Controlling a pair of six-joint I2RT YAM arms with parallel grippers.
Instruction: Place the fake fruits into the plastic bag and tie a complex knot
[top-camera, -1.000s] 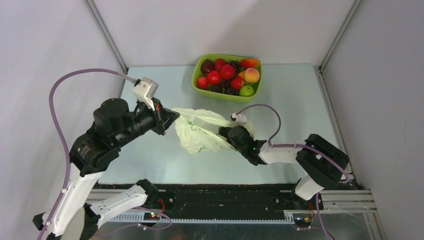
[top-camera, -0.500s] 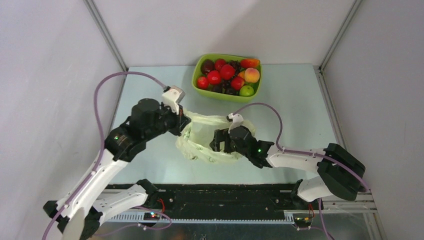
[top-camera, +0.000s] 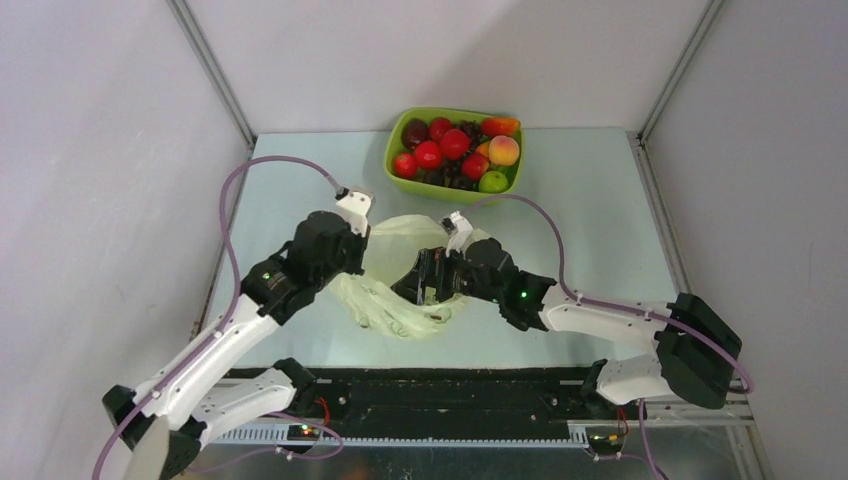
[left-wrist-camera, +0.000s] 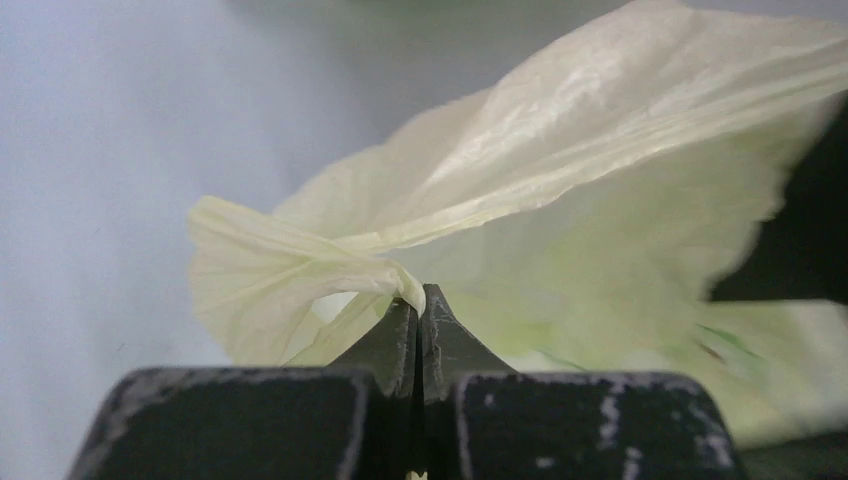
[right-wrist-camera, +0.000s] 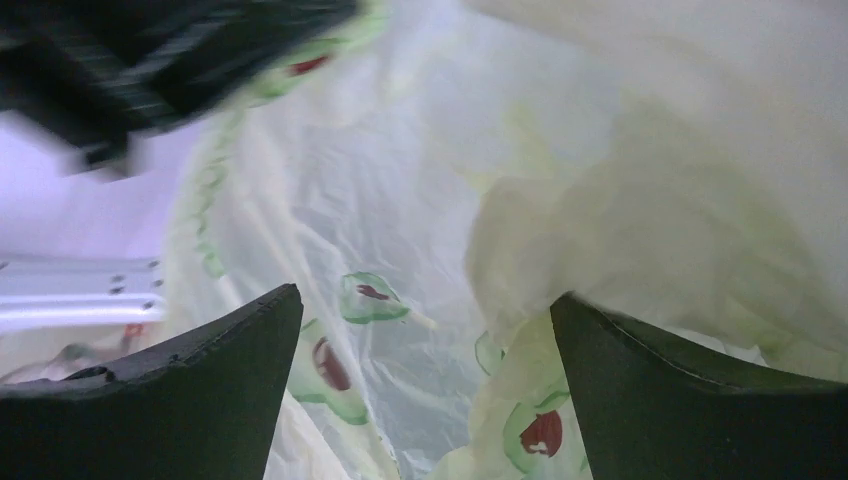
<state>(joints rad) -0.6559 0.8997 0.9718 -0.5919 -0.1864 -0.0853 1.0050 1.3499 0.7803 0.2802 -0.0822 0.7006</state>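
Note:
The plastic bag, pale yellow-green with printed motifs, lies crumpled mid-table between both arms. My left gripper is shut on a bunched strip of the bag's edge, holding it up at the bag's left side. My right gripper is open and sits in the bag's mouth; its fingers are spread wide with only bag film between and around them. The fake fruits all lie in the lime-green tray: red apples, a peach, a green apple. No knot shows.
The lime-green tray stands at the back of the table, behind the bag. White enclosure walls close in on both sides and the back. The left arm's body shows at the upper left of the right wrist view.
My left arm has swung right and nearer with the bag's edge in its grip. The right gripper has pushed left into the bag's mouth. The bag has shifted and bunched nearer the front.

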